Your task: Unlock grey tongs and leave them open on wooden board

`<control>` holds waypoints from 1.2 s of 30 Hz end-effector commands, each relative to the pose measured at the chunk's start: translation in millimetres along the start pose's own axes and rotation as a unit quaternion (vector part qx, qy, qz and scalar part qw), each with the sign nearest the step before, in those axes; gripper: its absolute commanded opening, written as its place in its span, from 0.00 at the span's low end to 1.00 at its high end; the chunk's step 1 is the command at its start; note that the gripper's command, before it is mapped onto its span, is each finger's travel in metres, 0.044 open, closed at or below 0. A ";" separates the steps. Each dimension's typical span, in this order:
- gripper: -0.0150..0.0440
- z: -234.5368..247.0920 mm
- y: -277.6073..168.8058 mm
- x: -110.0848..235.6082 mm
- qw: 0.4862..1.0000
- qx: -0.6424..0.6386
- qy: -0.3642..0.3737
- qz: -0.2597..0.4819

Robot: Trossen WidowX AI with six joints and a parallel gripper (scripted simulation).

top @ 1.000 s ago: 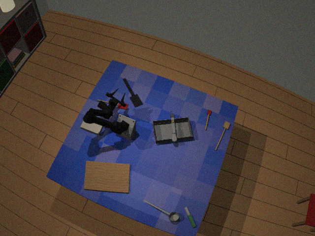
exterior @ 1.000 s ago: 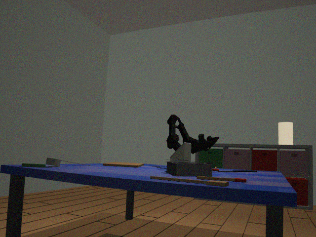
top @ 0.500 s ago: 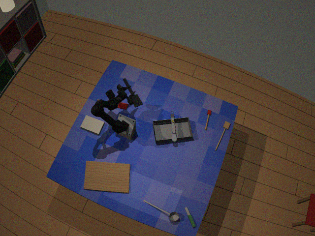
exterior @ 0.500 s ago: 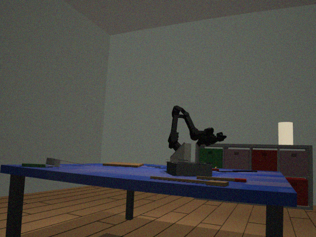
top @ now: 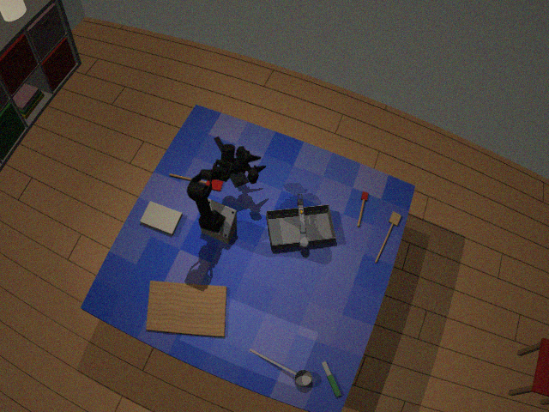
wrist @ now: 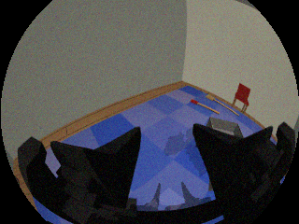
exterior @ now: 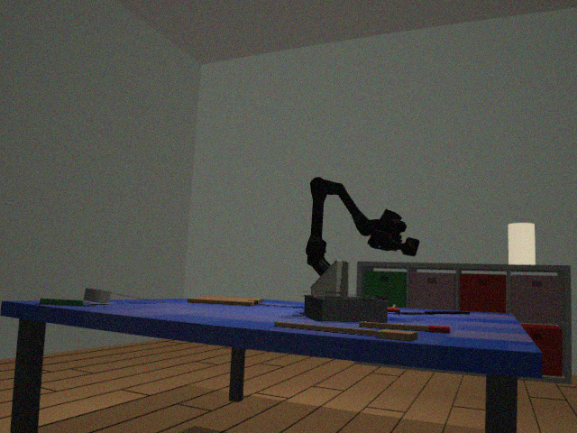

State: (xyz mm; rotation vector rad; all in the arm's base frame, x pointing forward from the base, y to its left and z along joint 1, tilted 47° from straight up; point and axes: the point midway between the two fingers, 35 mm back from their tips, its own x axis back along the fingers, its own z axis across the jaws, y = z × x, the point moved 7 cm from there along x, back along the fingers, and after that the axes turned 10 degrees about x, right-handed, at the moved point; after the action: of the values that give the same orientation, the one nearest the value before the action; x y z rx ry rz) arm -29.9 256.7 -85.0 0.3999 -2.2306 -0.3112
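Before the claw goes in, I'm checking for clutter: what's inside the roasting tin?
Only the grey tongs lie across the roasting tin, tips past its rim. The floor beneath them is hidden.

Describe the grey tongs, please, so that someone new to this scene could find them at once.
On the blue checkered table, find the dark roasting tin right of the arm's base. The grey tongs lie across it, rim to rim. Unlike the wooden-handled utensils lying on the table nearby, they are all grey and bridge the tin.

1. I can read no text, number, brand or sign in any view.
2. The bin fronts in the shelf unit show faint dark smudges, too blurred for me to read.
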 end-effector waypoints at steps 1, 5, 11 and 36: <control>0.69 -30.6 3.4 -30.0 0.994 0.083 -0.012 0.066; 0.69 -70.2 -0.1 -62.1 0.974 0.181 -0.006 0.136; 0.69 -117.6 -15.4 -94.4 0.932 0.292 0.034 0.213; 0.69 -229.5 -89.2 -144.1 0.755 0.532 0.227 0.308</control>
State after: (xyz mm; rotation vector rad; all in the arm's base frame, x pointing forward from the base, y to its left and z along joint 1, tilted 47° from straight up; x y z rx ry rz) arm 244.7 215.0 -73.2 0.2110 -1.7534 1.2872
